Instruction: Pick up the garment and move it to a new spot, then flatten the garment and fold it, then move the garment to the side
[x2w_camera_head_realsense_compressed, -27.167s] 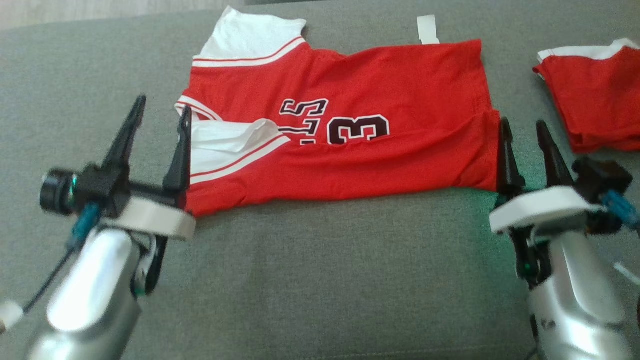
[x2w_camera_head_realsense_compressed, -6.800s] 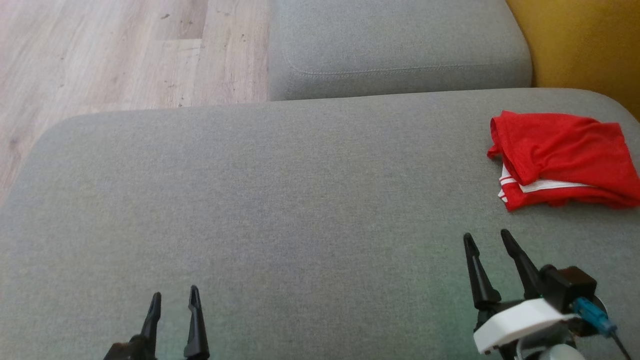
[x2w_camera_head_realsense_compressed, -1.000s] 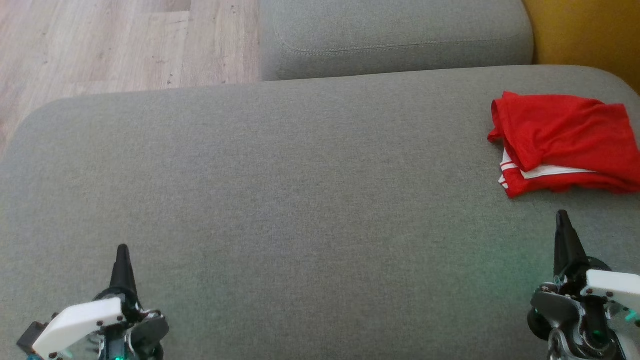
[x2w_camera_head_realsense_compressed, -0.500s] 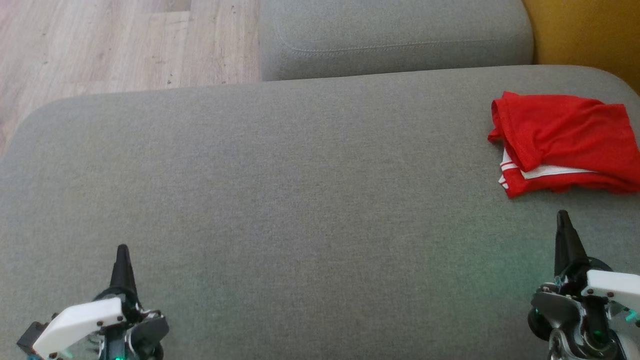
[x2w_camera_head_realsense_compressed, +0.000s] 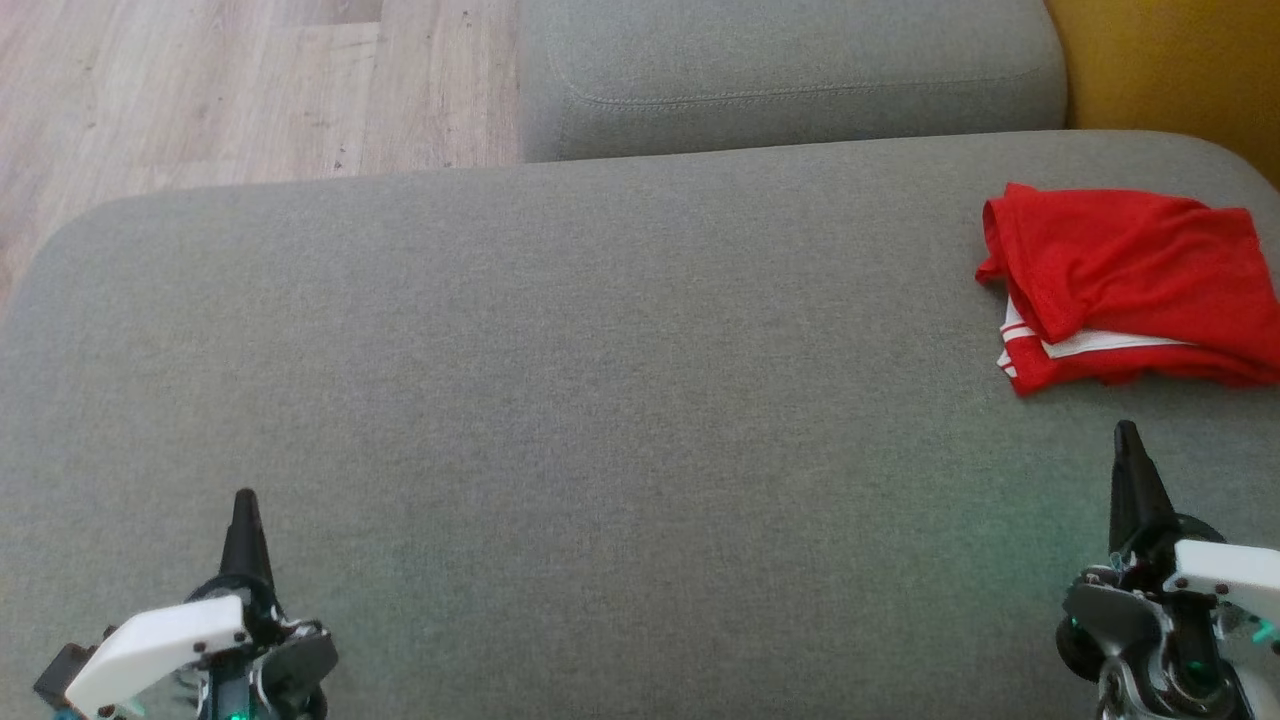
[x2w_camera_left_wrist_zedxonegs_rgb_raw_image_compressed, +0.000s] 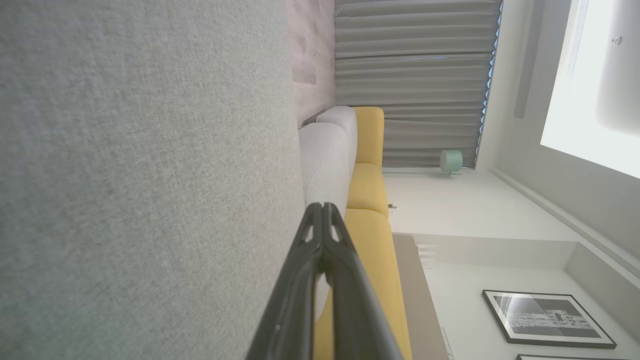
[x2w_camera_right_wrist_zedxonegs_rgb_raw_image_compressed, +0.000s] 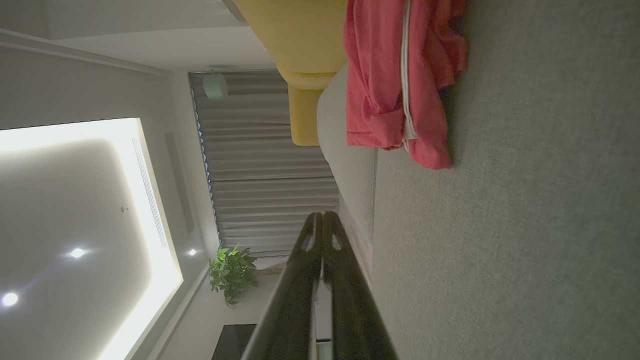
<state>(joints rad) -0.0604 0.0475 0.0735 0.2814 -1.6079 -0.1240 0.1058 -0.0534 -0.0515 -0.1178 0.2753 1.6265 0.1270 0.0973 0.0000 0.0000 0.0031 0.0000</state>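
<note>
Folded red jersey (x2w_camera_head_realsense_compressed: 1125, 280) lies at far right of the grey sofa cushion (x2w_camera_head_realsense_compressed: 600, 400), top layer rumpled. Left gripper (x2w_camera_head_realsense_compressed: 245, 505) and right gripper (x2w_camera_head_realsense_compressed: 1127, 440): jaws together, empty. Risk: a right-arm brush could undo the loose fold.

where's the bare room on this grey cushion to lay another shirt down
Bare: the grey cushion from its left edge by the wood floor across to the folded red garment, and the near strip between the left fingers and right fingers. Crowded: the far right corner, where the garment lies just ahead of the right fingers.
</note>
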